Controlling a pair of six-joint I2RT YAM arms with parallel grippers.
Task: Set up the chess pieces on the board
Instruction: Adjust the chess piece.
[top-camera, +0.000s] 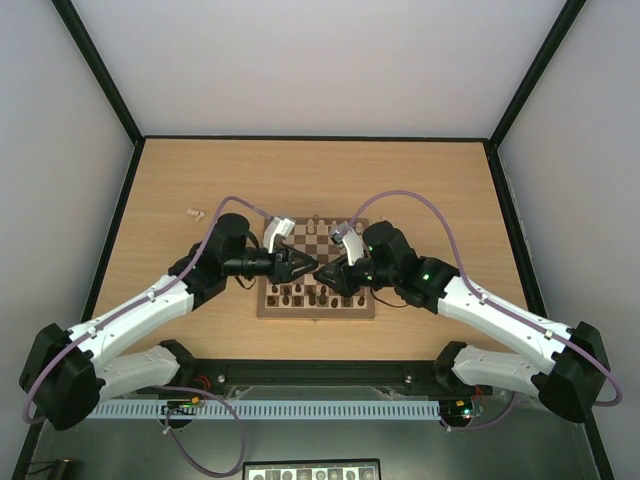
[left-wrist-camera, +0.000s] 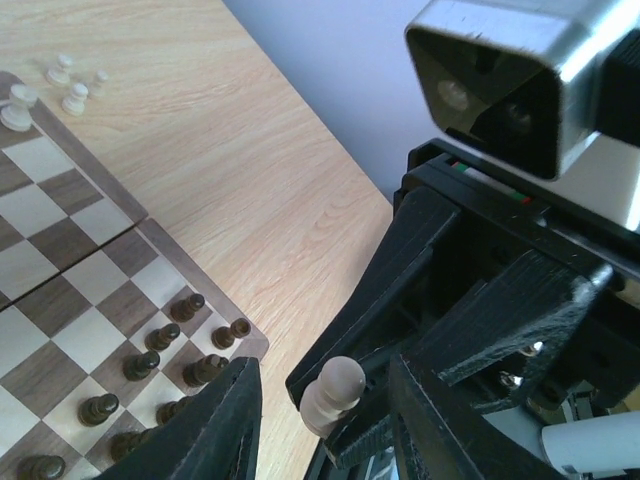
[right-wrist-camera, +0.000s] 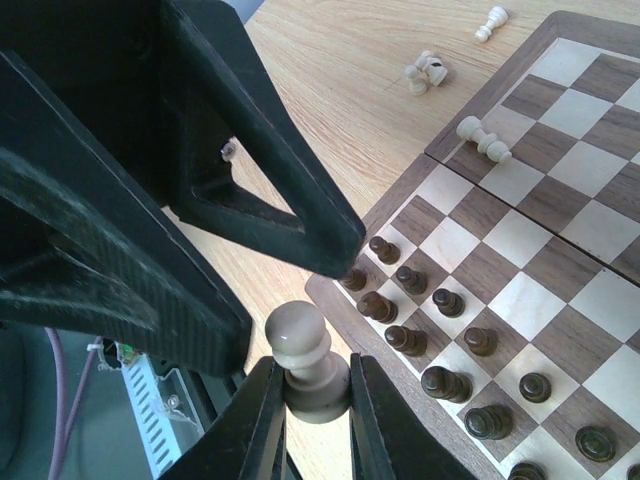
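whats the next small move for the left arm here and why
Probably ease the left gripper forward a touch and close it on the head of the pale pawn. The right gripper is shut on the pawn's base, and the left's open jaws sit right by its head over the board, which looks like a handover.

Board (top-camera: 320, 312) central on the table (top-camera: 420, 180), chessmen (top-camera: 310, 295) lining its near rows; apparently a few stray pieces (top-camera: 196, 212) off left.

Light wooden table (top-camera: 420, 190) carrying the board (top-camera: 318, 245) and a few stray chess pieces (right-wrist-camera: 427, 72)
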